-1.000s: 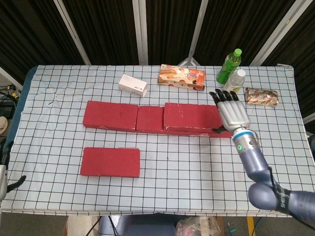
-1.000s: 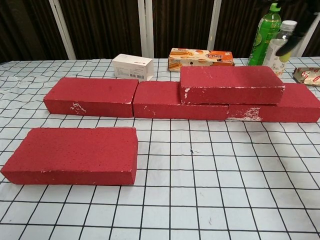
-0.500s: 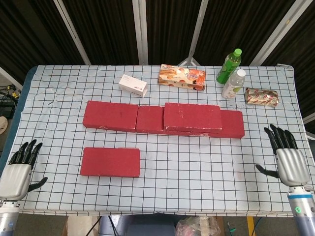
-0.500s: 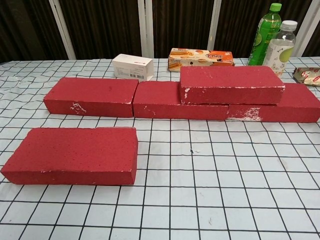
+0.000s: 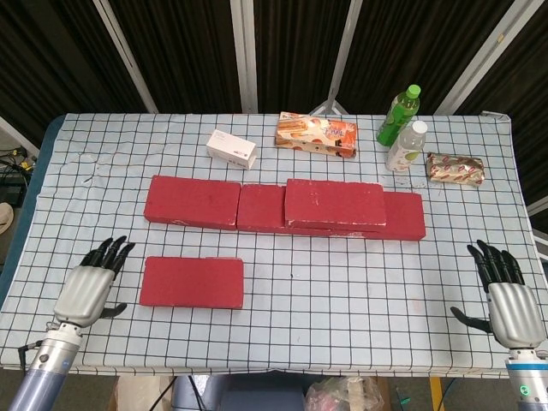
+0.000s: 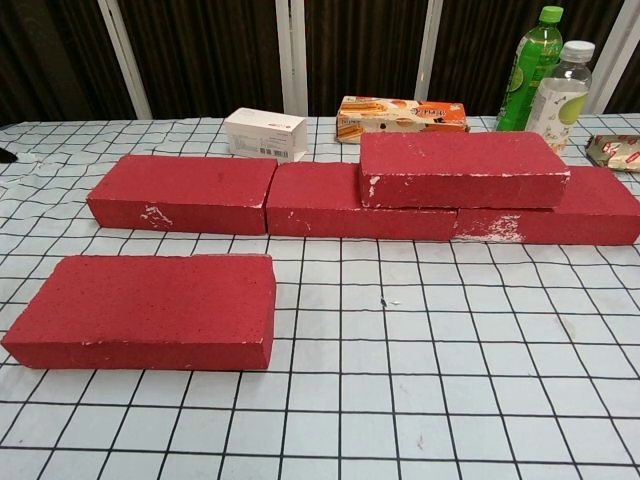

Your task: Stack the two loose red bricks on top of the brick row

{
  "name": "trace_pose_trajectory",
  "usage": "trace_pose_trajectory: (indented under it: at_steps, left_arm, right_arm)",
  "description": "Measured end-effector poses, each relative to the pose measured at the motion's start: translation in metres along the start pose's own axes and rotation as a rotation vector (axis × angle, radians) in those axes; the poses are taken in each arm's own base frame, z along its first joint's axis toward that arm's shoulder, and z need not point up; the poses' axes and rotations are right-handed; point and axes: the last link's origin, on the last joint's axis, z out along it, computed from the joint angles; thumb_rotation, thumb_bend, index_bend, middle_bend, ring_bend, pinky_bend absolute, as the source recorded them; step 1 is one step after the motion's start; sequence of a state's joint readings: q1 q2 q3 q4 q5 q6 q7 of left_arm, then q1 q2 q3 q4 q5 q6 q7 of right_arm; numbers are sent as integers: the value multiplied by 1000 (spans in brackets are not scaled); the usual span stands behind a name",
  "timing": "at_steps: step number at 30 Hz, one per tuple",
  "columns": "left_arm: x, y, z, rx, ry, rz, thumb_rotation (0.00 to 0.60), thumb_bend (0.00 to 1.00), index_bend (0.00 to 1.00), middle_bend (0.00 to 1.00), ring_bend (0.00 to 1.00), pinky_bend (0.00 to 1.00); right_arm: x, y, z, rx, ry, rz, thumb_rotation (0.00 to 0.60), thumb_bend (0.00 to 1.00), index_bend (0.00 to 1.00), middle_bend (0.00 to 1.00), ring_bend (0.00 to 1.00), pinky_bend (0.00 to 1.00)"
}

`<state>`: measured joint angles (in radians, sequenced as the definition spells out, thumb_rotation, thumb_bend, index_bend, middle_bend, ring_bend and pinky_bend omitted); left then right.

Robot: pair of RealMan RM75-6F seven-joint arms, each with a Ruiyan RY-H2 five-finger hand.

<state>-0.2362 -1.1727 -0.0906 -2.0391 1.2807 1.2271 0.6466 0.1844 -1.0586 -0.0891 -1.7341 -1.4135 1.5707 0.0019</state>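
- Loose brick (image 5: pixel 193 282) lies flat, alone, near and left of the brick row (image 5: pixel 192 201), touched by neither hand.
- Halfway, by the look of it: one stacked brick (image 5: pixel 335 203) already rests on the row's right half; the second has yet to go up.
- Left hand (image 5: pixel 88 290) hovers just left of the loose brick, fingers apart, holding nothing; right hand (image 5: pixel 508 302) sits at the near right edge, likewise released.
- Count: five bricks, three in the row; two bottles (image 5: pixel 399 115); two snack packs (image 5: pixel 316 134); one white box (image 5: pixel 231 148).
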Motion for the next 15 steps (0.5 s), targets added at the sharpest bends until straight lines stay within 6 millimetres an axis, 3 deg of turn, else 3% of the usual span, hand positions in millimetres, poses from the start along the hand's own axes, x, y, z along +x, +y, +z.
trace_pose_trajectory:
  at_steps: [7,15]
  left_arm:
    - [0,24,26,-16,-126,94,600,0,0,0,0,165]
    - [-9,66,50,-48,-235,134,600,0,0,0,0,128]
  right_arm:
    - [0,1,-1,-2,-11,3,600,154,61,0,0,0]
    - [-1,2,-1,-18,-25,-2,600,154,57,0,0,0]
